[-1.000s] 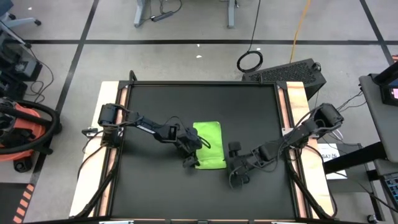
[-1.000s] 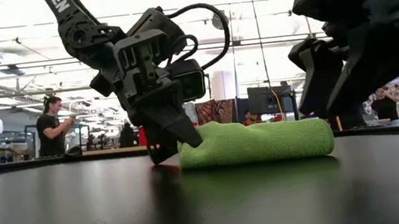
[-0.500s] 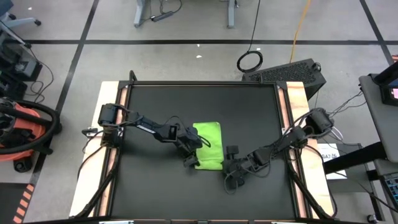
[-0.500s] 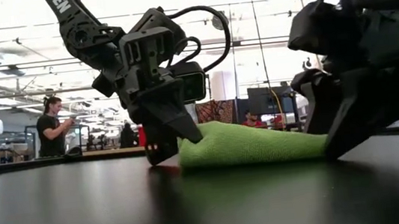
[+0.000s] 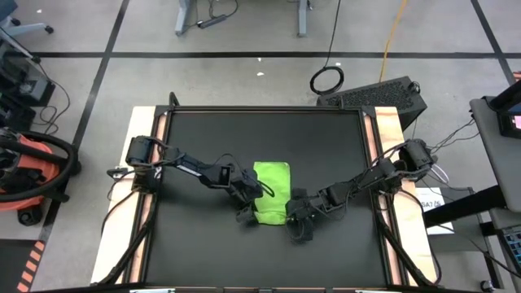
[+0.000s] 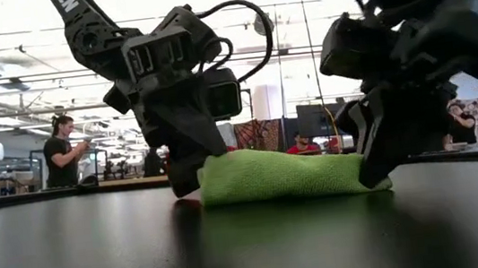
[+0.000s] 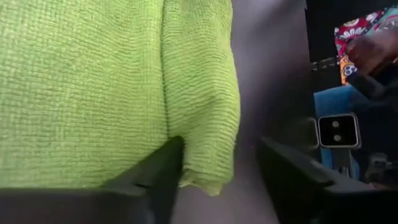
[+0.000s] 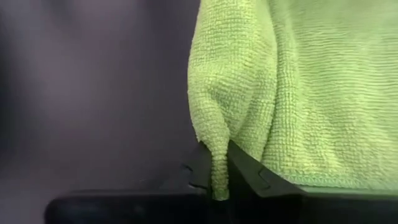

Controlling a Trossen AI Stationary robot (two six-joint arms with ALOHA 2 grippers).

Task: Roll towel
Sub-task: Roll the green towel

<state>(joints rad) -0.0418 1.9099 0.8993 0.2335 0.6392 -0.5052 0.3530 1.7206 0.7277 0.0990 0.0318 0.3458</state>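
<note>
Towel sits mid-tabletop, folded, both arms down at its near end. Left gripper is at the left corner with its jaws spread, the towel edge lying loose between them, nothing pinched. Right gripper has clamped tight on the right corner (a little tuck of cloth is squeezed between its fingers). My read: this is the grab before the first turn of the roll. Next, the left should close on its corner, then both lift and curl the edge forward evenly. Nothing else lies on the black mat; only the uneven grip could skew the roll.
</note>
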